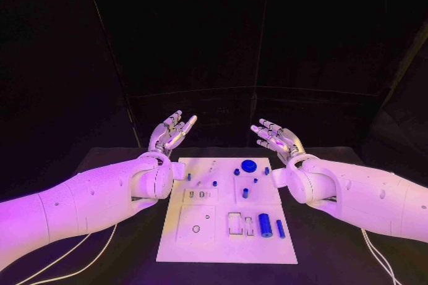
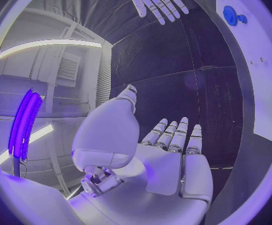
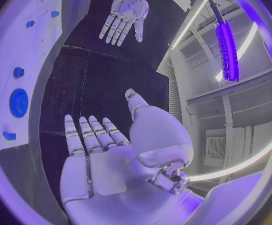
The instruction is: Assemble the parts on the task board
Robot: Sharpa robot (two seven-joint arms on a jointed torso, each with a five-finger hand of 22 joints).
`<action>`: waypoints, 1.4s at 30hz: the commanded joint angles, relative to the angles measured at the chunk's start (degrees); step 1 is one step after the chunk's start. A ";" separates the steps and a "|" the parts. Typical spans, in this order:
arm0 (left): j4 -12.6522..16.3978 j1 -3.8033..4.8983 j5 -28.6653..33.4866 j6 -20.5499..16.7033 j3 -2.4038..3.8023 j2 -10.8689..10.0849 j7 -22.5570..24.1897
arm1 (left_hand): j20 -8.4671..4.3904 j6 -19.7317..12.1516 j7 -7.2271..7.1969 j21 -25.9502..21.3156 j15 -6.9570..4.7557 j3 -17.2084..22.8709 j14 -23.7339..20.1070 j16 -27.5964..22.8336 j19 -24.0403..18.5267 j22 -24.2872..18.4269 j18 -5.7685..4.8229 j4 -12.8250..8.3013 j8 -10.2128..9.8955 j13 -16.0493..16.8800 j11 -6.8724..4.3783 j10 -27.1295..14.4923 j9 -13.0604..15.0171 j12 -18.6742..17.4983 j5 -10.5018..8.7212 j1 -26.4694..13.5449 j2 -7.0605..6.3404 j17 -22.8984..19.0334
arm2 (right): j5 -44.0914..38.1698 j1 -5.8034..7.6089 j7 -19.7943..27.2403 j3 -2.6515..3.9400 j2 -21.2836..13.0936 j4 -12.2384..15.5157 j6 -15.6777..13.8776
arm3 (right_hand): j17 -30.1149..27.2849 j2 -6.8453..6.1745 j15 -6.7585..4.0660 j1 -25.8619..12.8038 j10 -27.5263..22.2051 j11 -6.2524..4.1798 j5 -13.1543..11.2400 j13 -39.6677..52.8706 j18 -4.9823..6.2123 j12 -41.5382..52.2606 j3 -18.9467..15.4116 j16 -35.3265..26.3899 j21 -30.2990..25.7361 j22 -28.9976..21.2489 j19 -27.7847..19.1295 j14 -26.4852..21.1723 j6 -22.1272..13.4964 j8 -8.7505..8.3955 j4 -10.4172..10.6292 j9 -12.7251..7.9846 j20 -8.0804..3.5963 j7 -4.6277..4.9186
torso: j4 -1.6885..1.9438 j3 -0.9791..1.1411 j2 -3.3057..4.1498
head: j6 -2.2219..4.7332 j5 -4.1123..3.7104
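Board: we see the flat white rectangular task board at lower centre of the black tabletop.
Parts: small blue cylinders and pegs lie on its right half; a round blue disc sits near its far edge.
Left robot hand: upper left of the board, released, fingers spread.
Right robot hand: upper right, likewise released.

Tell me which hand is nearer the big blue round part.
Right. The right hand hovers open just beyond the board's far right corner, close to the round part; the left hand hovers open past the far left corner, farther away.
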 commanded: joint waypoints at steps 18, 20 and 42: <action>4.27 0.12 -0.77 4.27 0.00 -3.66 3.93 | 0.79 4.82 3.00 1.33 0.83 0.70 6.72 1.63 2.44 0.73 3.22 0.04 0.88 0.49 2.07 4.88 0.52 0.92 0.22 2.34 0.98 1.18 | -33.58 3.77 -3.33 -1.32 0.42 -6.50 6.24 | 2.49 -2.28 -4.26 16.45 39.57 -1.47 -2.60 1.69 7.89 5.60 4.22 7.43 13.29 5.07 33.59 44.12 36.65 5.45 -12.25 2.47 -2.92 4.79 | 0.05 -0.07 1.30 | -1.15 -0.47; 5.11 0.13 -1.20 4.30 0.00 -4.22 4.23 | 0.73 6.25 3.22 1.83 0.89 0.65 8.54 1.99 3.61 1.01 3.17 -0.10 1.01 0.60 2.39 6.38 0.62 1.03 0.21 2.76 1.27 1.44 | -37.58 4.38 -4.32 -1.31 0.31 -6.40 5.73 | 2.71 -2.44 -5.06 16.41 41.42 -2.02 -2.23 1.72 7.85 5.56 4.73 7.71 14.34 5.46 35.06 46.32 37.95 5.44 -12.82 2.42 -3.72 4.46 | 0.15 -0.14 1.70 | -1.26 -0.61; 16.53 0.10 -0.35 8.98 -0.01 -10.76 2.46 | 0.40 33.34 6.26 17.90 0.65 -1.75 41.66 9.04 42.64 7.41 3.29 -2.54 3.87 2.41 4.70 41.80 2.18 5.65 0.15 5.95 4.49 5.71 | -83.19 8.72 -25.58 -1.23 0.51 -1.28 11.22 | 20.47 -7.75 -11.44 11.33 48.26 -5.88 0.70 1.75 7.62 1.85 7.60 26.49 41.60 21.74 44.99 67.32 44.18 2.23 -15.36 2.10 -10.86 1.49 | 1.20 -0.24 8.49 | -0.27 -1.69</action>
